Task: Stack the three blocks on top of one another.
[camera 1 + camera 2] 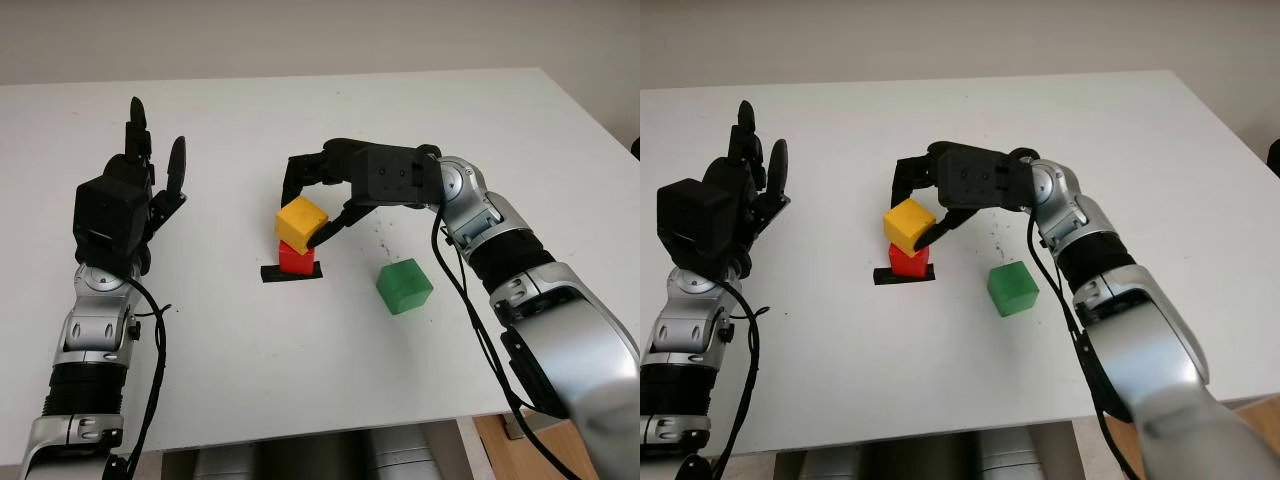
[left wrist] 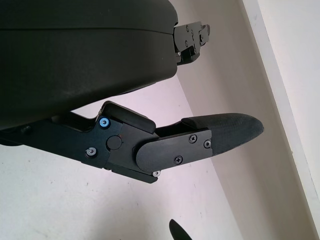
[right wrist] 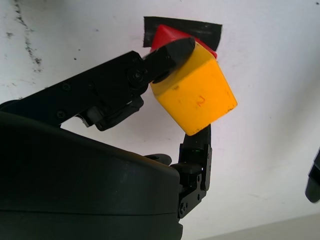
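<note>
My right hand (image 1: 305, 212) is shut on a yellow block (image 1: 301, 222), with one finger (image 3: 165, 55) on its near side and another behind it. The yellow block (image 3: 195, 97) is tilted and sits right over a red block (image 1: 296, 260); I cannot tell whether they touch. That red block (image 3: 167, 36) stands on a black tape mark (image 1: 292, 273) in the middle of the table. A green block (image 1: 404, 286) lies alone on the table, to the right of the stack. My left hand (image 1: 150, 170) is open and raised at the far left.
The white table (image 1: 250, 380) has bare room in front of the stack and between the stack and the left hand. Its front edge runs close below the arms. Small dark specks (image 1: 383, 235) mark the surface near the green block.
</note>
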Controlling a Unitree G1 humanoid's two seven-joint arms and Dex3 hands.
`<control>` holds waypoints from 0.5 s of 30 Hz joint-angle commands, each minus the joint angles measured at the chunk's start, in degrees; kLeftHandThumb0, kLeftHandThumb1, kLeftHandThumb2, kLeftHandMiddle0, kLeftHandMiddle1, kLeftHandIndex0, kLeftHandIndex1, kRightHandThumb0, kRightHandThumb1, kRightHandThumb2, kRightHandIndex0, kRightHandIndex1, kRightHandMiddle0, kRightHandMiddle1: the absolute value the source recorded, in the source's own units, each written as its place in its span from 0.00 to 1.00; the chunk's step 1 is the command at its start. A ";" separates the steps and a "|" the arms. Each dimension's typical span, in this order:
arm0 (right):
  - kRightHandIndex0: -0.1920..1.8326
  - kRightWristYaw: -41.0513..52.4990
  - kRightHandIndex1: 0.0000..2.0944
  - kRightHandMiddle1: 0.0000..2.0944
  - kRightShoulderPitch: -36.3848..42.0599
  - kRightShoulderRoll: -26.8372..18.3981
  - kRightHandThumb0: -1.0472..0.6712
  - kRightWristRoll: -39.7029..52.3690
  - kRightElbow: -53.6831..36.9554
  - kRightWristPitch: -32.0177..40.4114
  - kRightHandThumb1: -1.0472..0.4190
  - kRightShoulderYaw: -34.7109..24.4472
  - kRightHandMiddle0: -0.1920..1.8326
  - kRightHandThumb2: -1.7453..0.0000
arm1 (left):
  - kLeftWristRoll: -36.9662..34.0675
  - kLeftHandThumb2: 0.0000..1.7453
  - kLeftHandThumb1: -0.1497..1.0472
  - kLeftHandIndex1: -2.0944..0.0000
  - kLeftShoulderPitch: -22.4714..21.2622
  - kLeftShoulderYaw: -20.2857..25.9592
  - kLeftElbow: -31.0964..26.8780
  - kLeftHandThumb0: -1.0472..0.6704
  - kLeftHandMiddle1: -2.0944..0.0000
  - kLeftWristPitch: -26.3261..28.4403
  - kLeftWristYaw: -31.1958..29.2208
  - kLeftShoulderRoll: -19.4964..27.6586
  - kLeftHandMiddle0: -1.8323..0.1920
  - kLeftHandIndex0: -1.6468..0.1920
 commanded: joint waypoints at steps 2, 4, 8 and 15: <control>0.16 0.75 0.01 0.30 -1.44 -1.21 0.25 -1.03 -0.21 0.52 0.11 0.70 0.18 0.97 | 0.29 0.37 1.00 1.00 -0.03 -0.08 -0.64 0.12 1.00 -0.44 0.37 -0.35 1.00 1.00; 0.13 1.07 0.01 0.22 -1.47 -1.51 0.23 -1.46 -0.44 0.45 0.10 0.88 0.16 0.97 | 0.27 0.38 1.00 1.00 -0.06 -0.09 -0.61 0.12 1.00 -0.47 0.37 -0.36 1.00 1.00; 0.09 1.74 0.00 0.16 -1.31 -1.67 0.23 -0.93 -1.14 1.23 0.10 0.56 0.13 0.97 | 0.24 0.38 1.00 1.00 -0.11 -0.12 -0.47 0.12 1.00 -0.53 0.23 -0.29 1.00 1.00; 0.06 2.66 0.00 0.10 -1.25 -2.26 0.15 0.90 -0.64 -1.05 0.12 -0.58 0.07 0.97 | 0.43 0.39 1.00 1.00 -0.04 -0.23 -0.68 0.12 1.00 -0.16 0.29 -0.22 1.00 1.00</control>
